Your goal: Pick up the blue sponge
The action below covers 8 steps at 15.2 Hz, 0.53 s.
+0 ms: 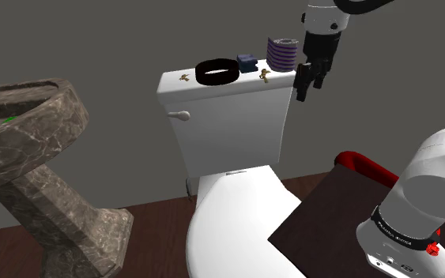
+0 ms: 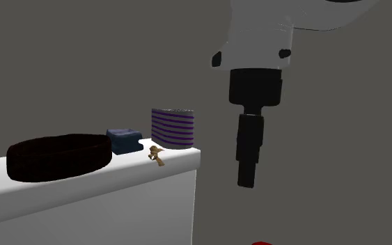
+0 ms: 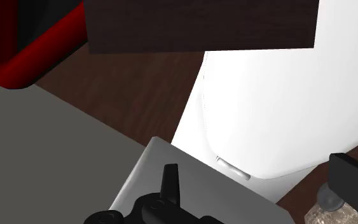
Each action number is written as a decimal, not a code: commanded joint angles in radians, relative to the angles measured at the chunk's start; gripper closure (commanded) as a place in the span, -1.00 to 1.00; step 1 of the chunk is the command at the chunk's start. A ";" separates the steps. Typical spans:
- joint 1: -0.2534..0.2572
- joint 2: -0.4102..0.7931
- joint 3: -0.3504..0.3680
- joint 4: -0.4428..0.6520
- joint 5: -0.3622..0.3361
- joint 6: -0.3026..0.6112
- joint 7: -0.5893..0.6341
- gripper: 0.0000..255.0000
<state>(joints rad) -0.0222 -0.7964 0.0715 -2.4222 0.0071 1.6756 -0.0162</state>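
Note:
The blue sponge (image 1: 247, 62) is a small dark blue block on the white toilet tank lid (image 1: 213, 88), between a black ring (image 1: 216, 73) and a purple striped cup (image 1: 281, 51). In the second exterior view the sponge (image 2: 123, 140) lies behind the ring (image 2: 58, 157) and beside the cup (image 2: 173, 127). My gripper (image 1: 310, 83) hangs off the tank's end on the shoulder view's right, past the cup, pointing down, its tips at about lid height. It is open and holds nothing. From the side the gripper (image 2: 248, 174) stands clear of the tank's edge. Its fingers (image 3: 170, 181) stand wide apart beside the tank's corner.
Two small brown figures (image 1: 265, 76) (image 1: 184, 77) sit at the lid's front edge. A flush handle (image 1: 179, 116) juts from the tank. The toilet bowl lid (image 1: 236, 221) lies below, a stone pedestal sink (image 1: 31, 134) on the shoulder view's left, and a red object (image 1: 364, 167) by my dark stand (image 1: 331, 213).

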 commanded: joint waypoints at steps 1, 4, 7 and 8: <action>0.000 0.000 0.000 0.000 0.000 0.000 0.000 -1.00; -0.018 0.121 -0.004 0.090 -0.002 0.038 0.015 -1.00; -0.033 0.238 -0.009 0.189 -0.003 0.062 0.029 -1.00; -0.038 0.277 -0.011 0.224 -0.003 0.068 0.034 -1.00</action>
<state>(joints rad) -0.0550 -0.5628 0.0620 -2.2426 0.0046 1.7428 0.0127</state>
